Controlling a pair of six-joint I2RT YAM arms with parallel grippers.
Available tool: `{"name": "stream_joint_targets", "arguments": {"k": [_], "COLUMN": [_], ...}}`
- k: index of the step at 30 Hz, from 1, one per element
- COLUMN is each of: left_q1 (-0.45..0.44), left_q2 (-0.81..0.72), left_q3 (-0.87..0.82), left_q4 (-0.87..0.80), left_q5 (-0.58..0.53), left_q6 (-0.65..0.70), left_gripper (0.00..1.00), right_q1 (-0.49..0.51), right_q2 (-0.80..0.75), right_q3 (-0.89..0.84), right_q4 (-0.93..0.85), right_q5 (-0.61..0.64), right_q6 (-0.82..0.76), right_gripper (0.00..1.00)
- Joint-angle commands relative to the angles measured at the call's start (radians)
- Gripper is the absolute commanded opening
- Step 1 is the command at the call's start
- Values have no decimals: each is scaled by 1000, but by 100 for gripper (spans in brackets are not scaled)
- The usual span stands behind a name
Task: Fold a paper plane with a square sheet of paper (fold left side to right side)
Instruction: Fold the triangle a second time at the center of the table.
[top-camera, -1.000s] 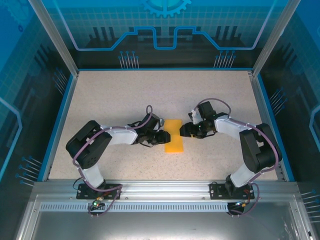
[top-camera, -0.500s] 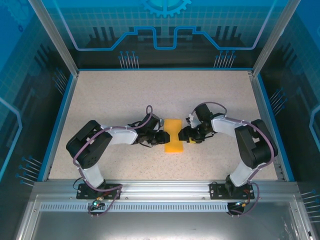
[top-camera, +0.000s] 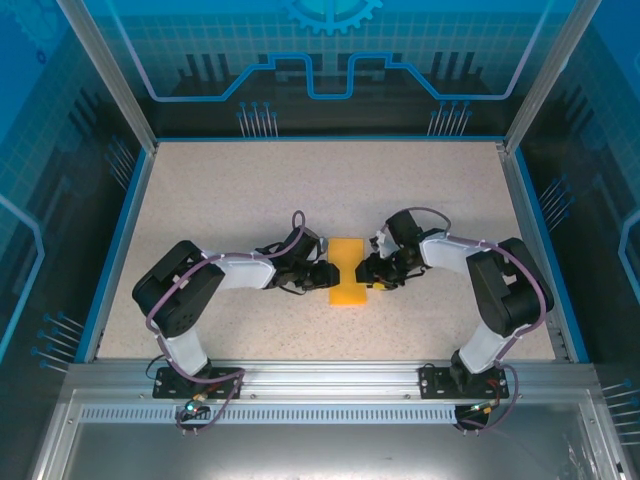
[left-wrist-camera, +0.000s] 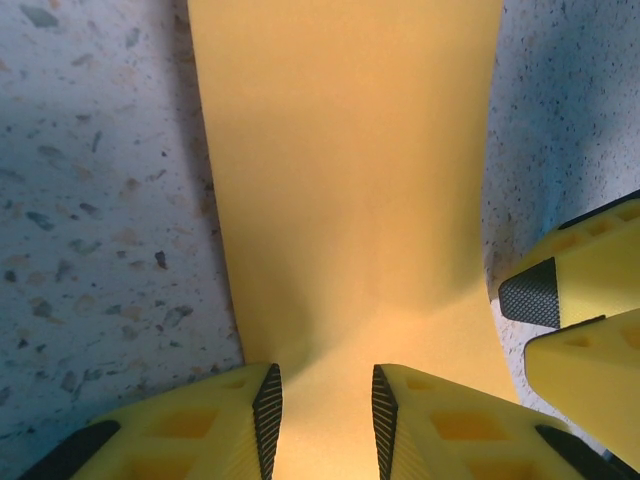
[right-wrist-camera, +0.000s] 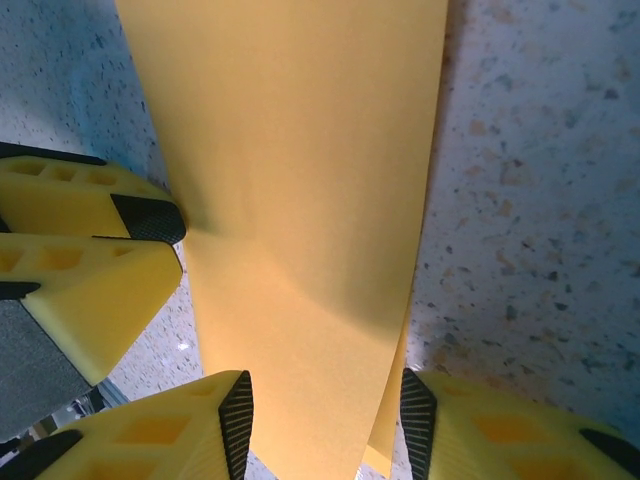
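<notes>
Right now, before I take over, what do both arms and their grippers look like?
Both the left arm and right arm have white links, black joints and looping purple-grey cables. The left gripper and right gripper have wedge-shaped yellow fingers with black ribbed pads.

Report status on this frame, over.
Left end effector partly closed, astride the left edge of the folded orange-yellow paper sheet. Right end effector open, astride its right edge. Sheet lying on speckled table. No obstruction seen.
</notes>
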Motion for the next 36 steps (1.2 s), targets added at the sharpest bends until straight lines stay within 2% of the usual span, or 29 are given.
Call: {"name": "stream_joint_targets", "arguments": {"k": [1, 24, 29, 36], "left_q1": [-13, -16, -15, -24], "left_q2": [17, 14, -41, -290], "left_q3": [-27, -28, -49, -206], "left_q4": [-25, -15, 19, 123], "left_q5": [-24, -22, -20, -94], "left_q6": [10, 9, 20, 70], "left_gripper": [33, 34, 40, 56], "right_q1": [13, 28, 28, 11], "right_q2": [-9, 20, 43, 65], "right_q3": [-16, -34, -16, 14], "right_q4": [0, 57, 91, 106], "right_q5": [-18, -55, -82, -100], "right_q6": [24, 65, 88, 109], "right_gripper": [46, 44, 43, 43]}}
